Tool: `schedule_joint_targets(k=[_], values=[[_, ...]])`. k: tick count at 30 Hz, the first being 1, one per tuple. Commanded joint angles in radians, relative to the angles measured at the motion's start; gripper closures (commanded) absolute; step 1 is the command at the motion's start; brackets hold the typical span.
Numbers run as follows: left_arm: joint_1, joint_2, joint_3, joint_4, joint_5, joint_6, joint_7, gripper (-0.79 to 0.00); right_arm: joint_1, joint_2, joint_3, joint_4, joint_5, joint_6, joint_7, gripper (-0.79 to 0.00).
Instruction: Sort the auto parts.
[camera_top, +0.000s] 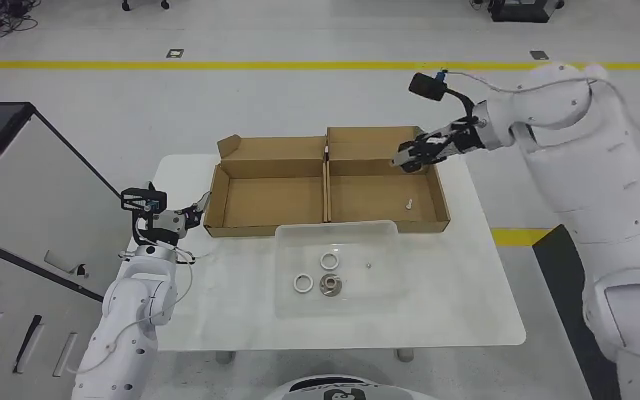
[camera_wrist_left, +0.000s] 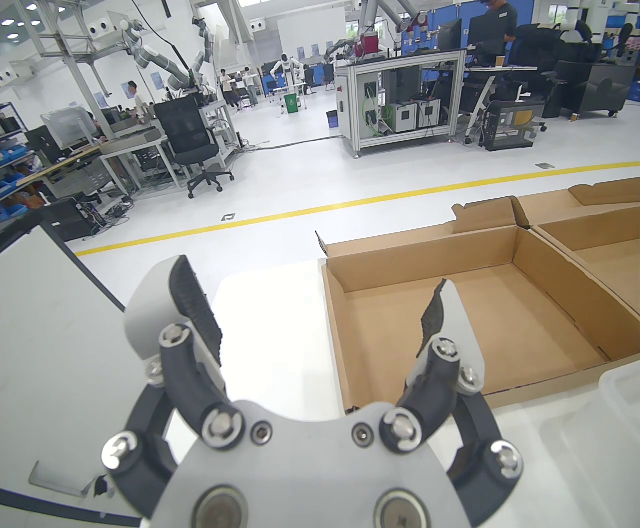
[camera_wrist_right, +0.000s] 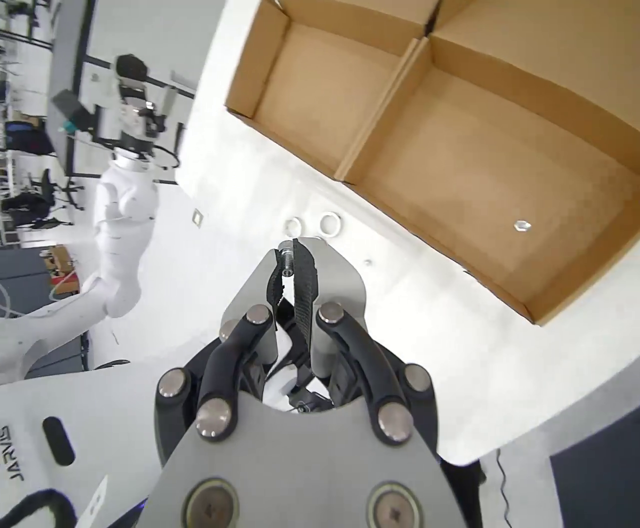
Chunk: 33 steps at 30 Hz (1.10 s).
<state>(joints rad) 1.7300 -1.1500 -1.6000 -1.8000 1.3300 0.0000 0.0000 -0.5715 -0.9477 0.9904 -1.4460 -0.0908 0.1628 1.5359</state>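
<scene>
1. Nearest the robot, a clear rectangular plastic tray (camera_top: 388, 229) sat on the white table (camera_top: 470, 310), at 6 o'clock from the box.
2. In the tray lay a near white ring (camera_top: 300, 283), and just beside it at 3 o'clock a grey flanged metal disc (camera_top: 331, 285).
3. A far white ring (camera_top: 330, 261) lay at 12 o'clock from that disc, close to it. A tiny pale piece (camera_top: 370, 266), too small to make out, lay apart at 3 o'clock from this ring.
4. The left gripper (camera_wrist_left: 316, 300) hung over the table's left edge, at 9 o'clock from the box and just beside its side wall. Its fingers (camera_wrist_left: 195, 295) were spread wide apart with nothing between them.
5. Beyond the tray stood a shallow brown cardboard box (camera_top: 325, 190) with two compartments side by side, its near wall just beside the tray's far rim.
6. A small silver bolt lay on the floor of the right compartment, toward 5 o'clock from that compartment's middle.
7. Farthest off, the right gripper (camera_wrist_right: 287, 250) hung above the far part of the right compartment, at 12 o'clock from that bolt. Its fingers were clamped on a small silver threaded bolt (camera_wrist_right: 286, 260), whose end showed at the fingertips.
</scene>
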Motion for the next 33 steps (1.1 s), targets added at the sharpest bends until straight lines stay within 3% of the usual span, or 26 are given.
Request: schedule_joint_targets(k=[1, 12, 22, 33], values=[[0.0, 0.0, 0.0, 0.0, 0.0, 0.0, 0.0, -0.785, 0.039, 0.006, -0.064, 0.026, -0.006, -0.008, 0.0, 0.0], [0.0, 0.0, 0.0, 0.0, 0.0, 0.0, 0.0, -0.785, 0.18, 0.0, -0.303, 0.161, -0.105, -0.021, 0.0, 0.0], [0.0, 0.0, 0.0, 0.0, 0.0, 0.0, 0.0, -0.785, 0.214, -0.073, -0.436, 0.305, -0.225, -0.059, -0.157, 0.0], [0.0, 0.0, 0.0, 0.0, 0.0, 0.0, 0.0, -0.785, 0.173, -0.161, -0.551, 0.441, -0.293, -0.035, -0.287, 0.0]])
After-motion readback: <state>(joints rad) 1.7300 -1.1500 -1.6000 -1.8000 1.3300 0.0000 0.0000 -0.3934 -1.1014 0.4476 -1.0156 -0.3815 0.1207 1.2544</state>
